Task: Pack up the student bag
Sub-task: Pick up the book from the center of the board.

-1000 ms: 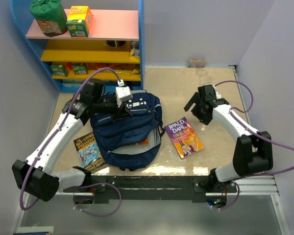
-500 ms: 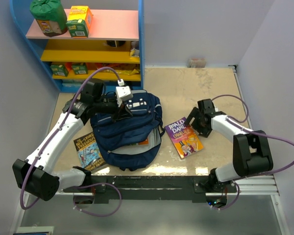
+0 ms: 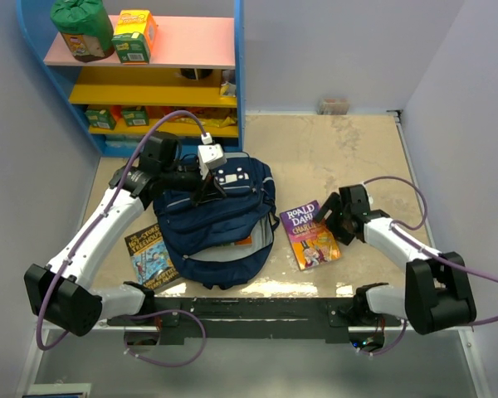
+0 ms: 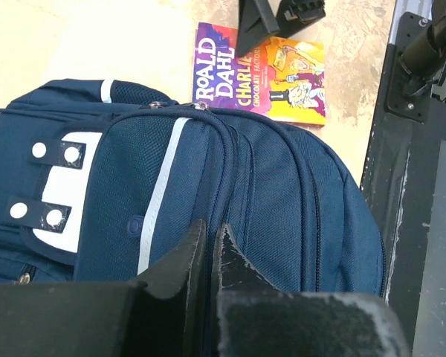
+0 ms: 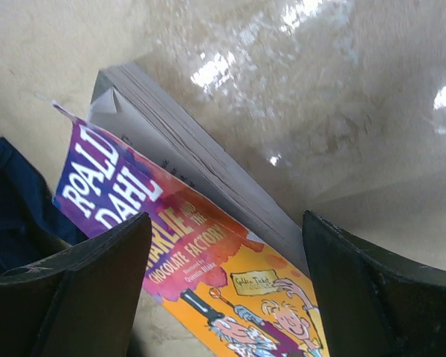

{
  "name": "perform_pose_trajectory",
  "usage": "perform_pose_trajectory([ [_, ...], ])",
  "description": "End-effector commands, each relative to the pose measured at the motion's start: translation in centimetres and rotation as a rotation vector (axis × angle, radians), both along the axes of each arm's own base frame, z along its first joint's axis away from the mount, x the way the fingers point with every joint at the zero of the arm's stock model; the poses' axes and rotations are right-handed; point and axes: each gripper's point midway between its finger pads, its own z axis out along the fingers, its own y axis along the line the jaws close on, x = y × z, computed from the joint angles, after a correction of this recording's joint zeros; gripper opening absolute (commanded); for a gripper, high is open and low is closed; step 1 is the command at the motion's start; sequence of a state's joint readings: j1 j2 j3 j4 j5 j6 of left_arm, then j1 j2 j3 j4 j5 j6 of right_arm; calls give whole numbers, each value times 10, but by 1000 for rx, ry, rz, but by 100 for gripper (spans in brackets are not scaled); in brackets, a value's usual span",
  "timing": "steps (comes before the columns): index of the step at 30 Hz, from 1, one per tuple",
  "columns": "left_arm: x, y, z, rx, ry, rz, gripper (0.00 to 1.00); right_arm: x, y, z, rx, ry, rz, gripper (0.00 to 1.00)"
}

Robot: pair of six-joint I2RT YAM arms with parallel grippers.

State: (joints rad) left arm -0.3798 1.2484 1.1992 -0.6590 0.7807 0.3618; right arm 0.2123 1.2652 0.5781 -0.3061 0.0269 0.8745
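Straddling the Roald Dahl book (image 3: 311, 236), the right gripper (image 5: 223, 230) spreads its fingers, the left gripper (image 4: 210, 236) presses shut over the student bag (image 3: 220, 224); only overhead shows a second book (image 3: 148, 253), lower left.

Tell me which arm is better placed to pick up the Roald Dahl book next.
Right, most likely. The right claw is open astride the Roald Dahl book, while the left claw is shut over the student bag.
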Motion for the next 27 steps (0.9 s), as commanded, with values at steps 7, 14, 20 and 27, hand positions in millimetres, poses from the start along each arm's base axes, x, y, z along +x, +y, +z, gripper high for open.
perform_pose_trajectory([
  [7, 32, 0, 30, -45, -146, 58, 0, -11, 13, 34, 84, -66, 15, 82],
  [14, 31, 0, 31, -46, -150, 54, 0, -5, 33, 42, 150, -112, 86, 79],
  [20, 30, 1, 26, -42, -142, 55, 0, 6, 56, 72, 180, -240, 205, 78],
  [27, 30, -1, 26, -49, -143, 52, 0, -6, 69, 73, 206, -304, 301, 78],
])
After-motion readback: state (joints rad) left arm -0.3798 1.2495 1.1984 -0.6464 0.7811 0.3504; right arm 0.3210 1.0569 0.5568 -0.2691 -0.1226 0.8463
